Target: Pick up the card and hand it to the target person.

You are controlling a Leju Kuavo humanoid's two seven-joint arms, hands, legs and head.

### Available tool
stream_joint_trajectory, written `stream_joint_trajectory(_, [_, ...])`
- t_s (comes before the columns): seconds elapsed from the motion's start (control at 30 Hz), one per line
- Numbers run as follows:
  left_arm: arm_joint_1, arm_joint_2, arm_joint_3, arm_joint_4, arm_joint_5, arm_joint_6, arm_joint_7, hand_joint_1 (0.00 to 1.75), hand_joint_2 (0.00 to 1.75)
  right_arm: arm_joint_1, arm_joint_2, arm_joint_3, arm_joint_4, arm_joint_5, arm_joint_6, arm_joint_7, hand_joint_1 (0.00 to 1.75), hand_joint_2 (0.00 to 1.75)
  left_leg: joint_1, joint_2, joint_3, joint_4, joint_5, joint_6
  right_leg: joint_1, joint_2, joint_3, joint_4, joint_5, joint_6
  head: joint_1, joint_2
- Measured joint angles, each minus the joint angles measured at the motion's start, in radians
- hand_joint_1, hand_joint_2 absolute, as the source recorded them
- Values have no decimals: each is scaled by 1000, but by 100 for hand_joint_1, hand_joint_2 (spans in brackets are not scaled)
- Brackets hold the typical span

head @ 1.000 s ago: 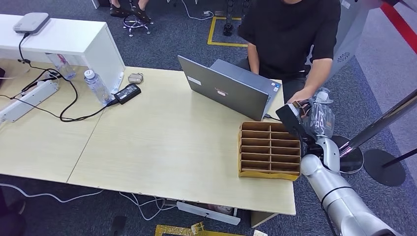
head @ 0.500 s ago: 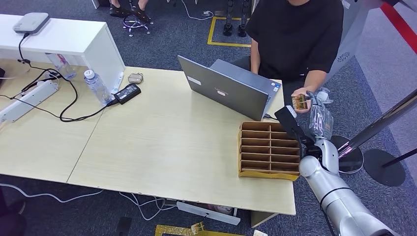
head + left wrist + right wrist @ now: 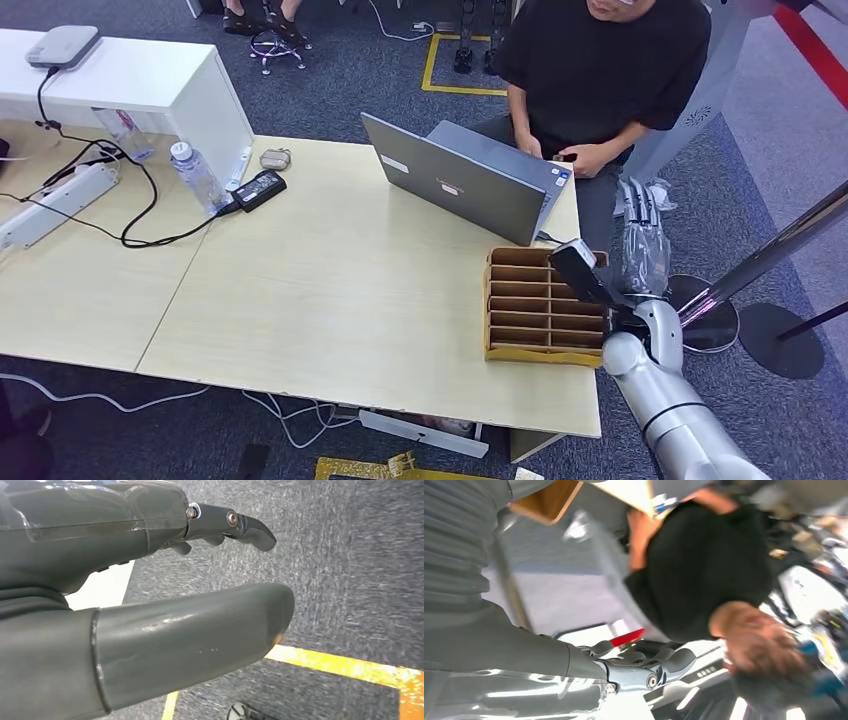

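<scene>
With the right hand [image 3: 640,240] empty, fingers straight (card apparently delivered), lower it wide of the wooden organiser [image 3: 545,305].

Matt pale wood-grain table [image 3: 330,300], brown cardboard organiser [image 3: 545,305], brushed grey metal laptop [image 3: 460,185], rough carpet [image 3: 340,70].

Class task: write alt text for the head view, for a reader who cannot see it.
The right robot hand, empty with fingers extended, is raised beside a light wooden desk toward a seated person in black. On the desk sit an open laptop and a wooden slotted organizer.
</scene>
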Motion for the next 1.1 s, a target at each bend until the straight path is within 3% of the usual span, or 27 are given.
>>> stream_joint_trajectory(0.2, [0,-22,-19,0,-11,4,37,0,0,122,62,-186,-177,-122,0,-220,0,175,0,0,0,0,0,0,0,0,0,0,0,0,0,0])
stream_joint_trajectory(0.33, [0,-27,-29,0,-16,4,49,0,0,193,87,-260,-281,-235,0,-281,0,175,0,0,1,0,0,0,0,0,0,0,0,0,0,0])
stream_joint_trajectory(0.67, [0,-32,-46,0,-15,4,50,0,0,337,93,-303,-436,-376,1,-291,0,175,0,1,1,0,0,0,0,1,0,0,0,0,0,0])
stream_joint_trajectory(1.1, [0,-30,-47,0,8,9,25,0,0,417,94,-301,-435,-431,2,-299,0,175,0,1,1,0,0,0,0,1,0,0,0,0,0,0])
